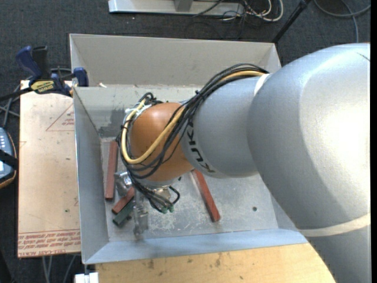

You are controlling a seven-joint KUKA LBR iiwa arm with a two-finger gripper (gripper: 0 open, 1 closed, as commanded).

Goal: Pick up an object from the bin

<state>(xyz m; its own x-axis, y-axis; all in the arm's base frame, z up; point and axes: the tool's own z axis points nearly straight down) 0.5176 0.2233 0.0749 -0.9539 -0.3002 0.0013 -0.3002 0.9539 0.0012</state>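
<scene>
Camera view. Tool (139, 219) low in near-left part of grey bin (88, 175), below orange wrist cover (154, 140) with looped cables (125, 152). Tool state: cannot tell. Just beside tool, toward view's left: short reddish-brown block (123, 203) and dark piece (121, 219). Long reddish-brown bar (110, 168) along left wall; second bar (207, 196) well apart, on bin floor at view's right.

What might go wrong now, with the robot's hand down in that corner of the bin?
The gripper sits low among a small brown block and a dark piece, so it might nudge them aside instead of catching one. It is also close to the bin's front wall and may bump it.
</scene>
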